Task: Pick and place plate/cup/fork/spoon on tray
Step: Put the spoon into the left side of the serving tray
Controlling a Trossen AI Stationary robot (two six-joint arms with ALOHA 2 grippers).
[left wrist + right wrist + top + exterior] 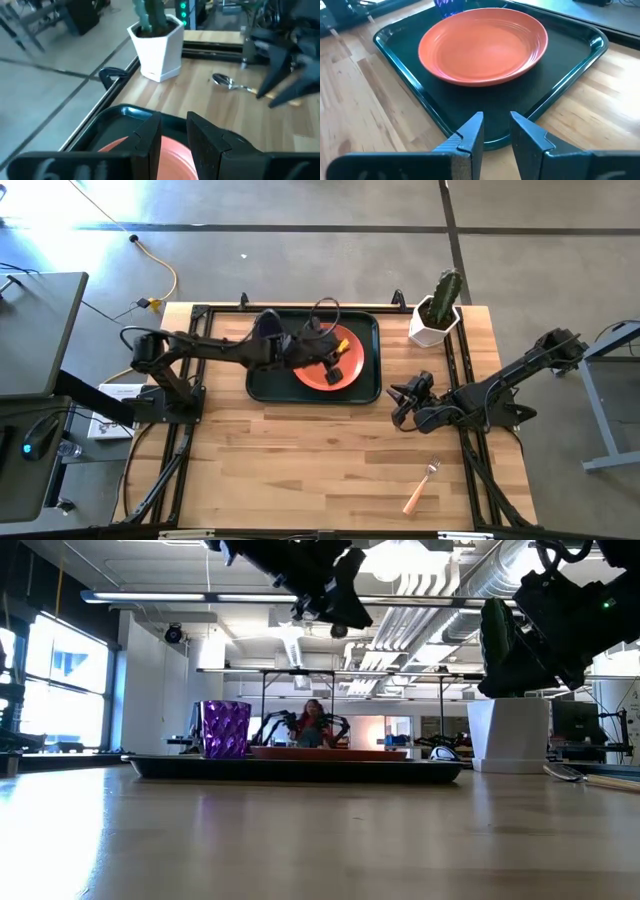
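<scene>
The left arm reaches across from its base at the table's left edge, its forearm stretched over the tray (372, 350), and the left gripper (336, 358) hangs raised above the plate (312, 372); its two fingers (150, 137) stand a little apart with nothing pinched between them. Directly beneath that gripper lies the orange-red plate, resting flat inside the dark green tray, and back along the arm, toward its elbow, the purple cup (225, 728) stands in the tray's corner beside the plate. Out ahead of the left gripper, past the tray's rim, a white pot with a cactus (436, 315) stands on the wood, and beyond it the spoon (228, 82) lies on the table with its bowl toward the pot. The right arm folds in from the table's right side, its right gripper (402, 401) held low just off the tray's near right corner, fingers (470, 134) slightly parted and empty, pointing at the tray and plate straight ahead. Behind that gripper, toward the table's front edge, the fork (422, 485) lies alone on the wood, well apart from the tray.
</scene>
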